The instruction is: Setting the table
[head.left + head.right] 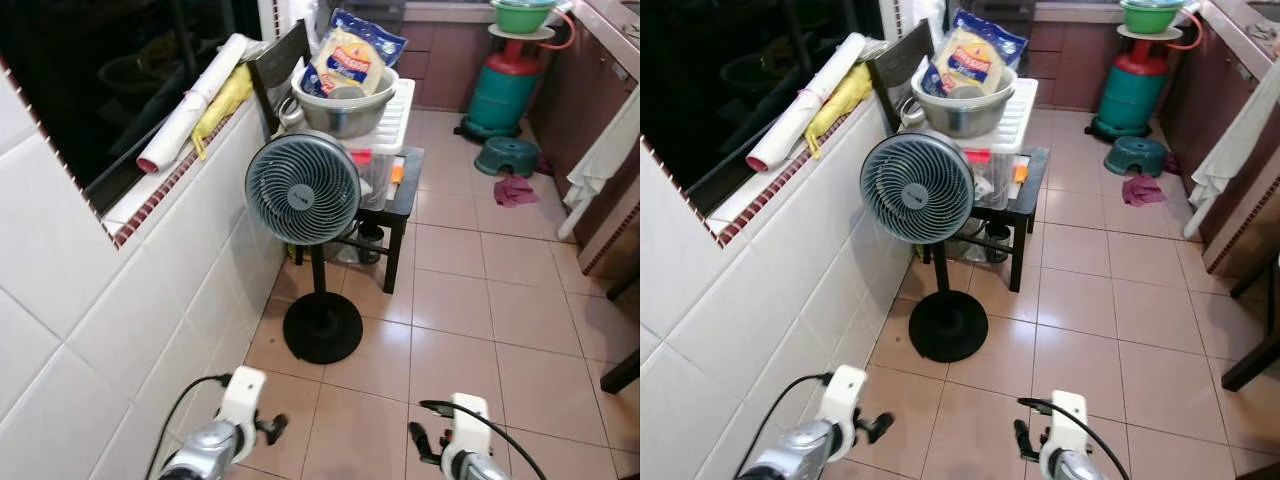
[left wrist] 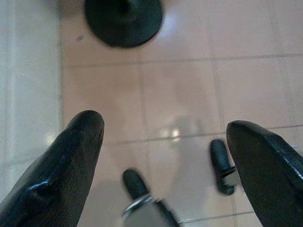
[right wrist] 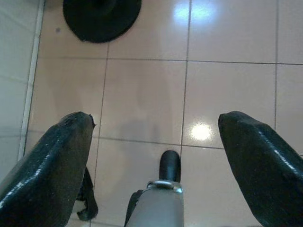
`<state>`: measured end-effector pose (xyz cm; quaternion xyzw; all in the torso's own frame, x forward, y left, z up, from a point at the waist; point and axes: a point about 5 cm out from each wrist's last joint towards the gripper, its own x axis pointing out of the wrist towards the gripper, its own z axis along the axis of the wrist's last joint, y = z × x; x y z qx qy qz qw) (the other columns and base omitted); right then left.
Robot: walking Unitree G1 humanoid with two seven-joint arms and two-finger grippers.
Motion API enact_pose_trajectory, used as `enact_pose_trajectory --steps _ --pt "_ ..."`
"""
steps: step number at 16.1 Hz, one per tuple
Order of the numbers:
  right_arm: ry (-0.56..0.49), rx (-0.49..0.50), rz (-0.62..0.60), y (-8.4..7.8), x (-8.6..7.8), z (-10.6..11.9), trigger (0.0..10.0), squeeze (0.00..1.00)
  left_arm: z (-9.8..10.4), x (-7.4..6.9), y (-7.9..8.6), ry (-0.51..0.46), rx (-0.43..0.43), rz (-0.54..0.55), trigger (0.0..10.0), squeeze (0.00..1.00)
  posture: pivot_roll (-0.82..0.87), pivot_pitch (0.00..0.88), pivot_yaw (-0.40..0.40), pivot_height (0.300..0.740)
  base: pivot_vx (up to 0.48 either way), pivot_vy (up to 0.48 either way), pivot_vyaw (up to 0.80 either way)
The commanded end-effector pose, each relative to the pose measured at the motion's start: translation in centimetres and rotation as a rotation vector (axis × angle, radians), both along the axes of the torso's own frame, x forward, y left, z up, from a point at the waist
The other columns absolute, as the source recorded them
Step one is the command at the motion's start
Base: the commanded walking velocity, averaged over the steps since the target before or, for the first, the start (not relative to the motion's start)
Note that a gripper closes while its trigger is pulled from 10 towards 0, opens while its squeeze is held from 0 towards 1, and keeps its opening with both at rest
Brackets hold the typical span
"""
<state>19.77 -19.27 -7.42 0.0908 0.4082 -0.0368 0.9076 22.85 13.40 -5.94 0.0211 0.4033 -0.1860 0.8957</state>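
Two grippers hang low in front of me over the pale pink tiled floor (image 1: 480, 300), the left gripper (image 2: 165, 142) and the right gripper (image 3: 156, 137) each with its black fingers spread wide and nothing between them. Ahead stands a grey round pedestal fan (image 1: 303, 188) on a black disc base (image 1: 322, 327), just beside the white tiled wall (image 1: 150, 300). Behind it a small dark wooden chair carries a white plastic crate (image 1: 395, 115) with a large steel bowl (image 1: 345, 105) holding a blue and yellow snack bag (image 1: 350, 55), all stacked toward the seat's wall-side edge. I see no plates or cutlery here; I judge any tableware is in that stack or elsewhere. My worry is the fan: walking forward, I could clip its base or cage and topple it into the stack. The teal gas cylinder (image 1: 505, 85) at the far end also wants a wide berth.
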Motion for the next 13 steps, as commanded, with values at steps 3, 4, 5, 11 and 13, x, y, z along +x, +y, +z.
enact_pose_trajectory --steps 3,4,5,11,13 --pt "-0.132 -0.002 0.003 -0.8 1.2 1.2 10.0 0.00 1.4 1.6 -0.5 -0.149 -0.002 -0.014 10.0 0.00 -0.07 0.000 0.039 0.740 0.000 0.000 0.00" --pt "-0.211 -0.011 0.034 -0.9 2.2 2.1 10.0 0.00 1.9 1.9 0.7 -0.238 0.037 0.026 10.0 0.00 -0.07 0.000 0.027 0.740 0.000 0.000 0.00" --pt "-0.277 -0.015 0.062 -0.9 3.1 3.0 10.0 0.00 2.4 2.0 1.4 -0.300 0.045 0.035 10.0 0.00 -0.05 0.000 0.011 0.740 0.000 0.000 0.00" --pt "-0.532 -0.007 0.198 -0.6 6.8 7.9 10.0 0.00 8.4 3.9 2.5 -0.656 -0.016 0.088 10.0 0.00 -0.01 0.000 -0.030 0.740 0.000 0.000 0.00" --pt "-0.620 -0.004 0.233 -0.9 7.9 10.5 10.0 0.00 11.7 4.3 1.3 -0.759 -0.070 0.016 10.0 0.00 0.02 0.000 -0.046 0.740 0.000 0.000 0.00"
